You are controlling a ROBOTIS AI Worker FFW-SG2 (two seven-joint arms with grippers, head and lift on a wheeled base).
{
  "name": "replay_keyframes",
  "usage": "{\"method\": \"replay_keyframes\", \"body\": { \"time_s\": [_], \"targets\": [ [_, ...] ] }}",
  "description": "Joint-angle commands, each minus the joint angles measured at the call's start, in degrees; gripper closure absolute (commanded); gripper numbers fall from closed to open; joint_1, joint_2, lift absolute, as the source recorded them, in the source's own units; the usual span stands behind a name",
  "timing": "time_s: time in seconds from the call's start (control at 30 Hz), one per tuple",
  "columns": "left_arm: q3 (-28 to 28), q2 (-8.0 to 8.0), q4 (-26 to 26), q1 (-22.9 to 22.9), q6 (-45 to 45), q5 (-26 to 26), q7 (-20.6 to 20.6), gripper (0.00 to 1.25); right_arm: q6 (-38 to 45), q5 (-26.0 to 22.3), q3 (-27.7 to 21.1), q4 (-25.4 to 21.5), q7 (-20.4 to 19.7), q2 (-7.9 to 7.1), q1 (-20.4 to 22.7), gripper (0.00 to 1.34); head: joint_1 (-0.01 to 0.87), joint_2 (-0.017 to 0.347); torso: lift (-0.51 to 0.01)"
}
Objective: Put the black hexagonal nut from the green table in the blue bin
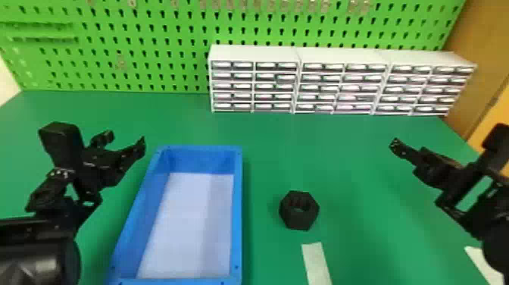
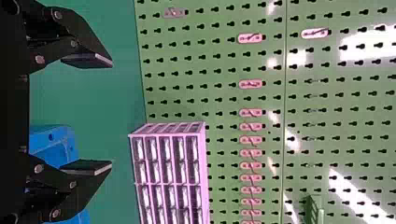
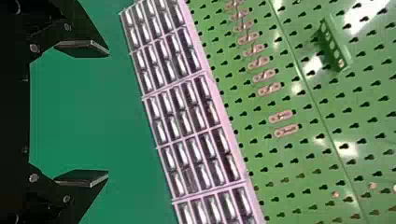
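Looking from the head view, would judge the task to be at its start: can see the black hexagonal nut outside the blue bin, resting flat on the green table, just beside the bin's right wall. Have yet to grasp, lift, carry over that wall and release. With the bin as landmark, find the left gripper raised off its far left side, across the bin from the nut. Find the right gripper well apart to the bin's right, farther out than the nut and somewhat beyond it, touching neither. Would probably choose the right one, needing to come inward, back and down. Notice also a pale strip to the bin's right, on the near side of the nut.

In the left wrist view, see two fingers spread wide, gripping nothing, with part of the bin behind them and small drawers beyond it, toward its far right.

In the right wrist view, see fingers parted just as widely, released and holding nothing, with table surface between them, off to the bin's right; must bring the nut between them first.
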Motion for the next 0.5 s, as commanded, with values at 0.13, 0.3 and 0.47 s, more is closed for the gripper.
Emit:
{"method": "replay_keyframes", "body": {
  "time_s": [0.13, 0.3, 0.47],
  "targets": [
    [0.01, 0.0, 0.0, -0.08, 0.0, 0.09, 0.0, 0.48, 11.4, 2.92, -2.21, -1.26, 0.0, -1.46, -2.56, 0.35, 0.691, 0.009, -0.097],
    [-0.16, 0.0, 0.0, -0.08, 0.0, 0.09, 0.0, 0.48, 19.83, 4.76, -0.98, -1.61, 0.0, -4.1, -5.03, 0.35, 0.691, 0.009, -0.097],
    [-0.16, 0.0, 0.0, -0.08, 0.0, 0.09, 0.0, 0.48, 25.55, 6.78, 0.96, -2.05, 0.0, -5.94, -7.57, 0.35, 0.691, 0.009, -0.097]
  ]
}}
